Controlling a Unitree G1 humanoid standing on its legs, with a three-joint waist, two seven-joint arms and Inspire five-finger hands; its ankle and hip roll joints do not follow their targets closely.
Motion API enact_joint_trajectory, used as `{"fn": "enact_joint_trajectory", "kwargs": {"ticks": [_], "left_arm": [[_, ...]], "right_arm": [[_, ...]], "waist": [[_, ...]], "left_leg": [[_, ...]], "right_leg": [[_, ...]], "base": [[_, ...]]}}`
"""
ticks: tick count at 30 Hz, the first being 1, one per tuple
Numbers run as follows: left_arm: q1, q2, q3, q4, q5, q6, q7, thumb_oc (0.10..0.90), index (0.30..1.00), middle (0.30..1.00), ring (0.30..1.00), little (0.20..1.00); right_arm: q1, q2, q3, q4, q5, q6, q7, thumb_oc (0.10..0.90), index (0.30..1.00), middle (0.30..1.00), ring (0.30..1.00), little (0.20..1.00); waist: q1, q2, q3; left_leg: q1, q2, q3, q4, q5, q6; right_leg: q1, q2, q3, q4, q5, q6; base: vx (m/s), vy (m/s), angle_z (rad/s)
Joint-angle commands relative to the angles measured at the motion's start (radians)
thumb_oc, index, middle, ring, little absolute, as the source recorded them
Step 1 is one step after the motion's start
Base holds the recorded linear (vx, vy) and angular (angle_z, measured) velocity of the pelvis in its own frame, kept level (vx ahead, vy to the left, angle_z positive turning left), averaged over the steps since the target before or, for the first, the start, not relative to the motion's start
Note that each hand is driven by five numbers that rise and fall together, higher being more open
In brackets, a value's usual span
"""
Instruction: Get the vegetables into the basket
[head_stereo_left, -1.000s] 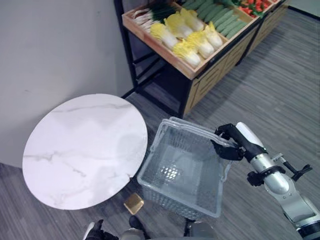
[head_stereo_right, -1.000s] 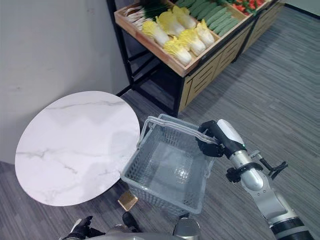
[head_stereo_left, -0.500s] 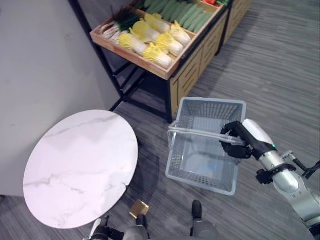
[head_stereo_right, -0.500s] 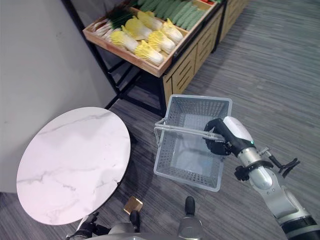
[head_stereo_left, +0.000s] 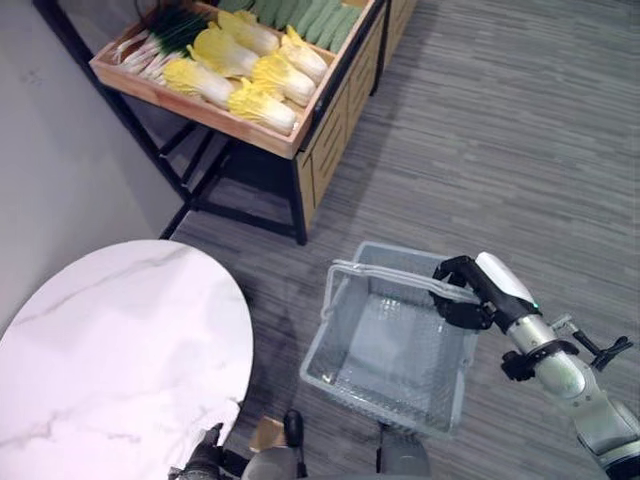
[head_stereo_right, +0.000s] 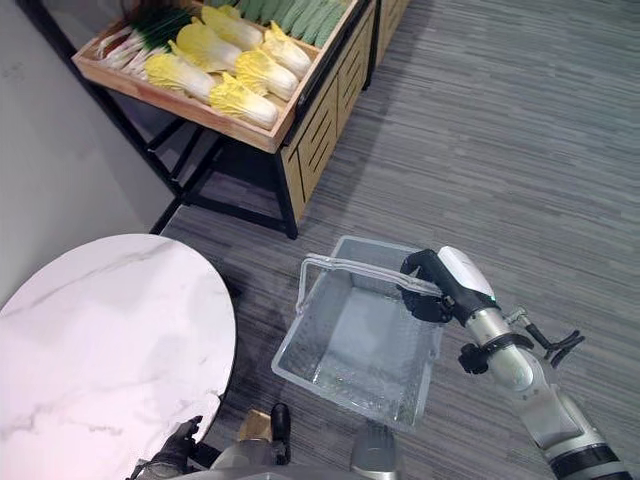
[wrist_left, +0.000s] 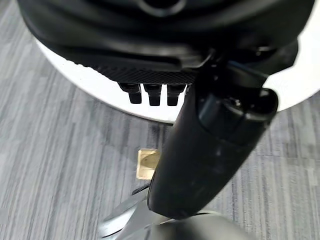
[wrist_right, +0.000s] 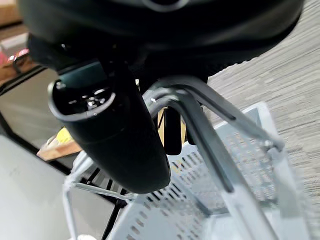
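One basket (head_stereo_left: 385, 345) hanging from right hand (head_stereo_left: 462, 295), fingers curled round handle (head_stereo_left: 385, 275).

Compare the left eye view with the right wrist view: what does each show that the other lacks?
Left eye view alone: the round marble table, the wooden crate of yellow cabbages, and the whole grey basket. Right wrist view alone: the fingers curled round the basket handles from close. Both: the right hand carrying the basket, with no vegetables inside.

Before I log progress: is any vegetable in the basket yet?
No, the basket held by the right hand shows a bare floor inside; the cabbages lie on the shelf.
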Motion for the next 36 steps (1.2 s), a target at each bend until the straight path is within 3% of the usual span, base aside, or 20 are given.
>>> {"fn": "enact_joint_trajectory", "kwargs": {"ticks": [1,3,5,6,8,13,16,22,26,28,29,32,34,36], "left_arm": [[-0.028,0.02,0.001,0.038,0.002,-0.023,0.011,0.9,1.0,1.0,1.0,1.0],[-0.033,0.031,0.001,0.037,0.018,-0.024,0.011,0.9,1.0,1.0,1.0,1.0],[-0.031,0.05,0.005,0.028,0.027,-0.02,0.018,0.9,1.0,1.0,1.0,1.0],[-0.031,0.05,0.005,0.028,0.027,-0.02,0.018,0.9,1.0,1.0,1.0,1.0],[-0.026,0.056,0.009,0.018,0.029,-0.017,0.017,0.9,1.0,1.0,1.0,1.0],[-0.023,0.049,0.002,0.016,0.029,-0.02,0.001,0.9,1.0,1.0,1.0,1.0],[-0.022,0.046,0.004,0.014,0.029,-0.018,-0.002,0.9,1.0,1.0,1.0,1.0],[-0.022,0.029,-0.011,0.011,0.027,-0.016,-0.01,0.9,1.0,1.0,1.0,1.0],[-0.029,0.022,-0.018,0.01,0.032,-0.014,-0.007,0.9,1.0,1.0,1.0,1.0],[-0.033,0.02,-0.014,0.0,0.023,-0.013,-0.002,0.9,1.0,1.0,1.0,1.0],[-0.032,0.017,-0.016,-0.007,0.018,-0.017,0.006,0.9,1.0,1.0,1.0,1.0],[-0.027,0.011,-0.032,-0.021,0.003,-0.027,0.013,0.9,1.0,1.0,1.0,1.0],[-0.024,0.014,-0.041,-0.028,0.006,-0.032,0.011,0.9,1.0,1.0,1.0,1.0],[-0.018,0.018,-0.044,-0.036,0.008,-0.033,0.006,0.9,1.0,1.0,1.0,1.0]], "right_arm": [[-0.157,-0.011,-0.093,-0.12,0.022,-0.111,-0.102,0.4,0.3,0.3,0.3,0.3],[-0.162,0.008,-0.094,-0.119,0.016,-0.111,-0.107,0.4,0.3,0.3,0.3,0.3],[-0.18,0.027,-0.075,-0.113,0.007,-0.113,-0.118,0.4,0.3,0.3,0.3,0.3],[-0.18,0.028,-0.074,-0.113,0.006,-0.113,-0.118,0.4,0.3,0.3,0.3,0.3],[-0.187,0.029,-0.063,-0.117,-0.002,-0.112,-0.119,0.4,0.3,0.3,0.3,0.3],[-0.173,0.035,-0.064,-0.126,-0.003,-0.11,-0.109,0.4,0.3,0.3,0.3,0.3],[-0.162,0.028,-0.068,-0.133,-0.007,-0.11,-0.107,0.4,0.3,0.3,0.3,0.3],[-0.145,0.006,-0.082,-0.15,0.014,-0.116,-0.091,0.4,0.3,0.3,0.3,0.3],[-0.133,-0.008,-0.087,-0.149,0.031,-0.122,-0.086,0.4,0.3,0.3,0.3,0.3],[-0.124,-0.02,-0.09,-0.139,0.037,-0.12,-0.08,0.4,0.3,0.3,0.3,0.3],[-0.131,-0.038,-0.091,-0.122,0.036,-0.118,-0.08,0.4,0.3,0.3,0.3,0.3],[-0.147,-0.058,-0.086,-0.055,0.018,-0.112,-0.102,0.4,0.3,0.3,0.3,0.3],[-0.147,-0.068,-0.081,-0.031,-0.007,-0.107,-0.108,0.4,0.3,0.3,0.3,0.3],[-0.134,-0.078,-0.08,0.002,-0.037,-0.097,-0.107,0.4,0.3,0.3,0.3,0.3]], "waist": [[0.018,-0.024,-0.043],[0.015,-0.026,-0.04],[0.042,-0.023,-0.033],[0.039,-0.023,-0.034],[0.049,-0.022,-0.037],[0.044,-0.041,-0.056],[0.044,-0.043,-0.062],[0.039,-0.02,-0.071],[0.032,-0.002,-0.058],[0.033,0.001,-0.048],[0.045,0.005,-0.033],[0.062,0.0,-0.03],[0.068,-0.004,-0.031],[0.068,-0.002,-0.037]], "left_leg": [[-0.058,0.046,0.024,0.05,-0.007,-0.071],[-0.05,0.037,0.049,0.037,-0.008,-0.059],[-0.039,0.049,0.106,0.011,-0.004,-0.056],[-0.04,0.05,0.103,0.011,-0.004,-0.056],[-0.034,0.059,0.139,0.006,-0.005,-0.061],[0.001,0.059,0.186,0.011,-0.014,-0.073],[0.006,0.068,0.189,0.015,-0.011,-0.082],[0.016,0.123,0.17,0.019,0.017,-0.121],[-0.009,0.164,0.152,0.083,0.021,-0.146],[-0.034,0.175,0.131,0.149,0.017,-0.16],[-0.051,0.156,0.055,0.196,0.025,-0.166],[-0.129,0.112,-0.069,0.124,0.039,-0.153],[-0.15,0.122,-0.082,0.101,0.063,-0.156],[-0.13,0.132,-0.052,0.071,0.069,-0.153]], "right_leg": [[-0.017,-0.005,0.012,0.089,-0.011,0.082],[-0.038,-0.014,0.02,0.105,0.003,0.093],[-0.066,-0.051,-0.119,0.158,0.009,0.083],[-0.065,-0.051,-0.123,0.159,0.008,0.083],[-0.054,-0.087,-0.254,0.176,0.009,0.076],[-0.044,-0.085,-0.27,0.105,0.056,0.082],[-0.028,-0.074,-0.272,0.067,0.049,0.078],[0.011,-0.018,-0.278,0.057,0.001,0.047],[0.017,0.012,-0.283,0.074,-0.034,0.021],[0.027,0.021,-0.288,0.074,-0.045,0.008],[0.044,0.032,-0.277,0.069,-0.053,0.001],[0.038,0.023,-0.26,0.061,-0.048,0.005],[0.035,0.021,-0.253,0.061,-0.046,0.009],[0.039,0.023,-0.251,0.057,-0.047,0.013]], "base": [[-0.05,0.125,-0.43],[-0.08,0.176,-0.37],[-0.1,0.084,-0.59],[-0.06,0.021,-0.96],[-0.04,0.028,-0.94],[0.05,-0.042,-0.42],[0.06,-0.107,-0.32],[0.08,-0.193,-0.07],[0.03,-0.219,0.05],[0.03,-0.201,0.07],[0.02,-0.121,0.09],[0.05,-0.037,0.01],[0.07,0.044,-0.04],[0.06,0.069,-0.1]]}}
